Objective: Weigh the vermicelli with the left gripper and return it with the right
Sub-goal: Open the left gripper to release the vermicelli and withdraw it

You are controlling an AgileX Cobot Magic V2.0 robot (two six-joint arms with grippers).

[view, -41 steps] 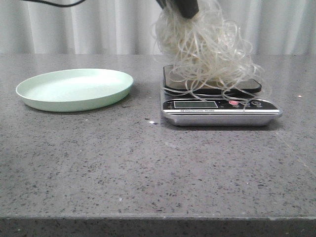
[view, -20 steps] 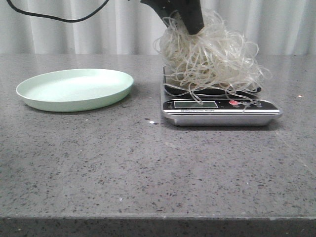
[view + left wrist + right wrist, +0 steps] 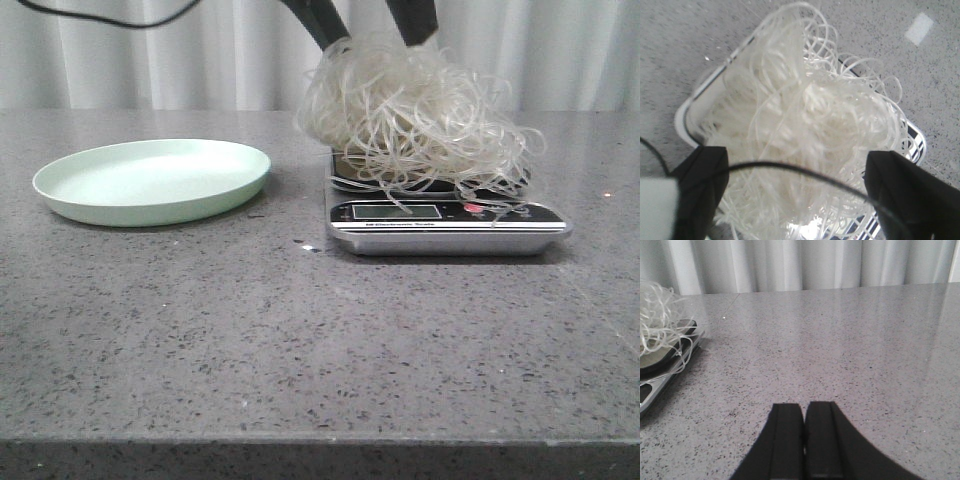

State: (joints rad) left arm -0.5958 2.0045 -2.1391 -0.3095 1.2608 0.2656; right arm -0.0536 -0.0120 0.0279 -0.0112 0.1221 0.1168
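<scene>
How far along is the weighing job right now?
Done: the vermicelli sits on the scale, off the plate. In hand: the left gripper is open, fingers spread on either side of the pile's top. Left: the right gripper, shut and resting apart from the scale, has not yet picked the noodles up to return them.

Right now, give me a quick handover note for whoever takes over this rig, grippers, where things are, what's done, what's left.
Left gripper: open, jaws spread wide on either side of the top of the vermicelli, not clamping it.
Right gripper: shut, empty, low over bare table, off to the side of the scale.
Vermicelli: piled on the scale's platform, a few strands hanging over the display.
Plate: pale green, empty, to the left of the scale.
Done: noodles delivered to the scale.
Left: lift the left arm clear, then use the right gripper to carry the noodles back, presumably to the plate.
</scene>
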